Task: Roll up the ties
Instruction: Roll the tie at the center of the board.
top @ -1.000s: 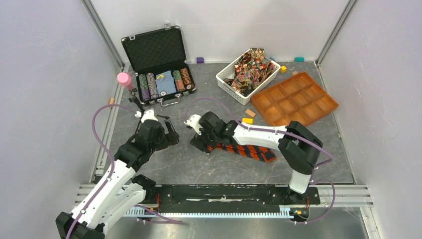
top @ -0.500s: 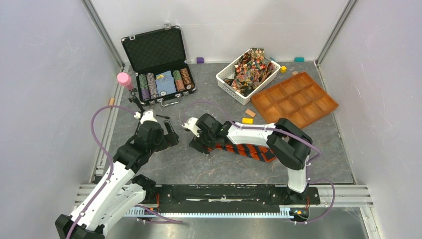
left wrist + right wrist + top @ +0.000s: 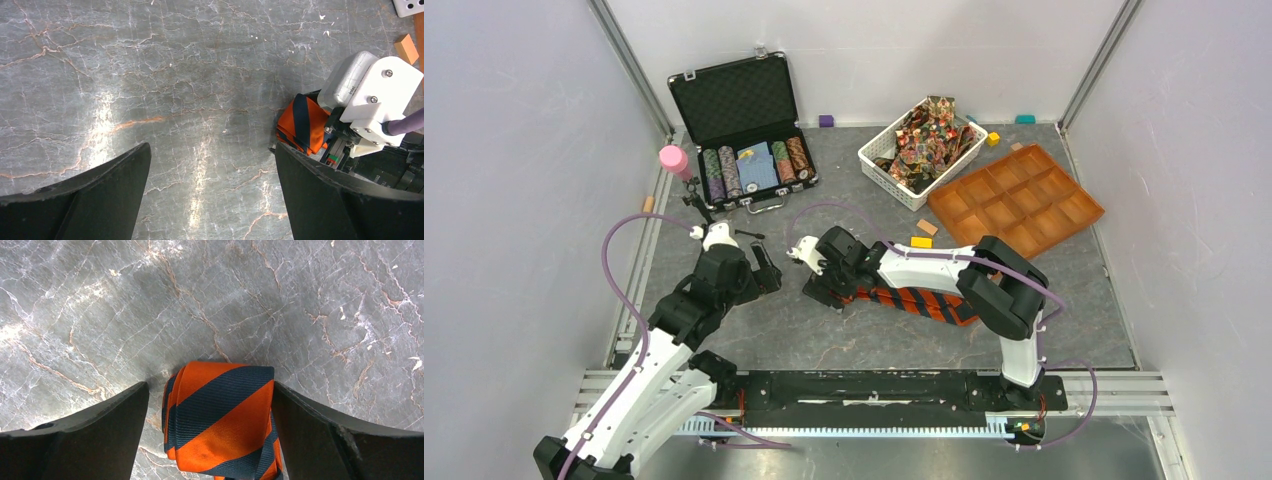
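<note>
We are holding our right gripper (image 3: 210, 390) spread wide, its fingers standing either side of the rolled end of the orange-and-dark striped tie (image 3: 222, 415) without clamping it. That tie is lying near the middle of the table (image 3: 824, 340), its flat length trailing toward the right edge. Our left gripper (image 3: 212, 150) is hovering just beside it, jaws apart, gripping nothing. The patterned items (image 3: 929, 135) are sitting heaped in the white basket (image 3: 890, 181) by the far edge.

Overhead camera looks down; close wrist cameras share the striped tie (image 3: 220, 415).
</note>
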Robot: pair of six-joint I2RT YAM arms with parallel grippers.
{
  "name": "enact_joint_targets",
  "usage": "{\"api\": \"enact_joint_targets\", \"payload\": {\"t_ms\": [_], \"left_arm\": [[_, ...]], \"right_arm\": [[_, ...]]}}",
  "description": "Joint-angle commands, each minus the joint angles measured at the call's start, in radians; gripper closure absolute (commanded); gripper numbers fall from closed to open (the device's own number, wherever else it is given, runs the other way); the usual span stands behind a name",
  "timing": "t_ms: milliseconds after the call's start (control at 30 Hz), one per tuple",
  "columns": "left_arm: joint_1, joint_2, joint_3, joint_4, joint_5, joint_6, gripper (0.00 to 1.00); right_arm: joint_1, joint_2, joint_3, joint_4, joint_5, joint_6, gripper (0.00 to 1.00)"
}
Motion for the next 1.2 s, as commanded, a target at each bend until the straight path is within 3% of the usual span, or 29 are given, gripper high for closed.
{"api": "enact_joint_targets", "payload": {"t_ms": [0, 600, 800, 933, 1067, 1167], "left_arm": [[0.006, -0.002, -0.005, 0.012, -0.011, -0.038, 0.00], [0.008, -0.003, -0.010, 0.017, -0.010, -0.043, 0.00], [0.008, -0.003, -0.010, 0.018, -0.012, -0.040, 0.00], [0.008, -0.003, -0.010, 0.019, -0.012, -0.042, 0.00], [0.007, -0.003, -0.010, 0.022, -0.011, -0.045, 0.00], [0.008, -0.002, -0.010, 0.023, -0.011, -0.045, 0.00]], "right_arm": [[-0.017, 0.005, -0.034, -0.084, 0.021, -0.033, 0.06], [-0.040, 0.027, -0.010, -0.101, 0.001, -0.042, 0.43], [-0.039, 0.044, 0.015, -0.100, 0.006, -0.037, 0.50], [-0.039, 0.049, 0.018, -0.098, -0.012, -0.030, 0.48], [-0.040, 0.054, 0.020, -0.096, -0.014, -0.025, 0.35], [-0.039, 0.055, 0.018, -0.096, -0.016, -0.027, 0.40]]}}
